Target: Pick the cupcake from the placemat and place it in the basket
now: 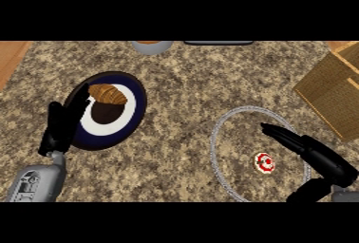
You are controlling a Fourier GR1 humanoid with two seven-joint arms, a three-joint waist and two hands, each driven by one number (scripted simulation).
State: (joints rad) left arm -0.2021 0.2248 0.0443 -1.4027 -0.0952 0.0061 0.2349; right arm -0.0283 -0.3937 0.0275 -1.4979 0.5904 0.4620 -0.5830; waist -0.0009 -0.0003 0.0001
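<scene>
A small cupcake [264, 163] with a red and white top stands on a round placemat [223, 124] that has a thin grey border, at the right of the counter. My right hand [324, 160] hovers over the mat's right side, open. Its fingers stretch up and to the left past the cupcake and its thumb hangs below; it does not touch the cupcake. The brown woven basket [329, 95] stands tilted at the far right edge, partly cut off. At the left, my left hand [61, 124] rests open with straight fingers.
A dark blue plate [137, 97] with a white ring holds a brown croissant [107, 94]; my left hand lies along its left rim. A grey bowl [151, 46] and a dark flat object [219, 42] sit at the far edge. Bare speckled counter separates plate and placemat.
</scene>
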